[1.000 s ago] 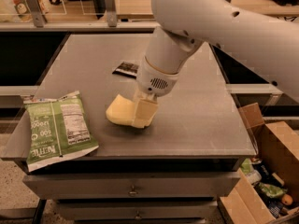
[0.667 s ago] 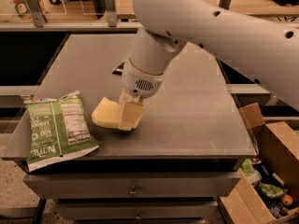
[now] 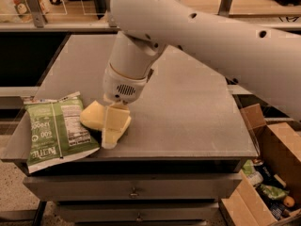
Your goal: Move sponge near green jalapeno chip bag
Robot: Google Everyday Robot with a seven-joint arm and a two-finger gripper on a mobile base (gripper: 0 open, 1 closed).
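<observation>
The pale yellow sponge (image 3: 92, 116) rests low on the grey table (image 3: 188, 112), at the right edge of the green jalapeno chip bag (image 3: 55, 128), touching or nearly touching it. The bag lies flat at the table's front left corner, label side up and hanging slightly over the edge. My gripper (image 3: 112, 134) reaches down from the big white arm (image 3: 197, 32) and is open at the sponge. One blocky pale yellow finger (image 3: 114, 122) covers the sponge's right part.
An open cardboard box (image 3: 268, 173) with several packets and cans stands on the floor at the right. Drawers (image 3: 134, 189) sit under the table's front edge. A shelf with items runs along the back left (image 3: 28, 4).
My gripper has carried the sponge left and toward the front edge, from mid-table up to the green bag's right side. The black packet is now hidden behind the arm.
</observation>
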